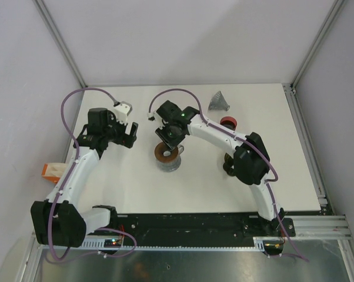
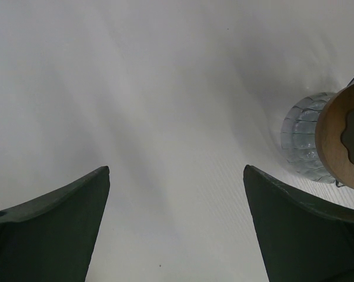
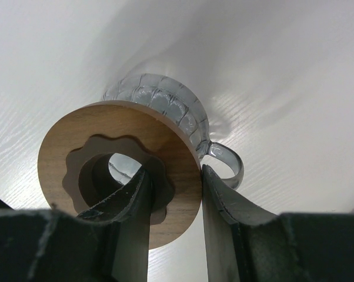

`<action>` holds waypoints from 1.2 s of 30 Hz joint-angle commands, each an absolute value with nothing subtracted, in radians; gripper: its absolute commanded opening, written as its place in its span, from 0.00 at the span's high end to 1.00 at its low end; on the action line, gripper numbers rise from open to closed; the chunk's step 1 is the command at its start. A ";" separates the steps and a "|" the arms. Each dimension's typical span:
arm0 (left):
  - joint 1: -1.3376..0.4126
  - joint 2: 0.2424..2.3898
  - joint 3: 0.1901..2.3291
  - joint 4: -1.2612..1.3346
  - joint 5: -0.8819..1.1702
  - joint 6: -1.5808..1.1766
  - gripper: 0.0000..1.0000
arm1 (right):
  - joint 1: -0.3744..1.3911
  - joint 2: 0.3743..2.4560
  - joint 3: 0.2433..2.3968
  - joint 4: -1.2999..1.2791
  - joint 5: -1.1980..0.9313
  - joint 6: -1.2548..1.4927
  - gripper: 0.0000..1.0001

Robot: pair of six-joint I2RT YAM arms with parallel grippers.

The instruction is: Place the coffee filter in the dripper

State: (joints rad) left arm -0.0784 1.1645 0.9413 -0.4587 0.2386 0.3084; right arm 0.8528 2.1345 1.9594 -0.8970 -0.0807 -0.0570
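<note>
Left of the dripper, the left gripper hung with its jaws wide apart, holding nothing. The right gripper was clamped on the dripper's wooden collar, one finger through the hole and one outside the rim. The dripper seemed to sit collar-up. Such a narrow pinch could slip while righting it, and the glass might drop or roll. The coffee filter lay well right of the dripper and farther back, untouched.
</note>
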 commanded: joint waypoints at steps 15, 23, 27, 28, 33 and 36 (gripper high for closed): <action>-0.077 1.159 0.972 -0.454 0.245 0.333 0.00 | 0.865 2.114 1.972 -0.885 -0.064 -0.091 0.51; -0.078 1.156 0.971 -0.453 0.248 0.333 0.00 | 0.865 2.101 1.997 -0.893 -0.087 -0.095 0.44; -0.077 1.157 0.972 -0.454 0.253 0.334 0.00 | 0.865 2.083 2.024 -0.898 -0.077 -0.104 0.40; -0.077 1.157 0.971 -0.454 0.254 0.333 0.00 | 0.865 2.077 2.029 -0.899 -0.076 -0.105 0.38; -0.077 1.153 0.970 -0.455 0.253 0.333 0.00 | 0.865 2.037 2.045 -0.901 -0.081 -0.116 0.35; -0.077 1.154 0.971 -0.454 0.254 0.333 0.00 | 0.862 2.012 2.055 -0.902 -0.076 -0.122 0.35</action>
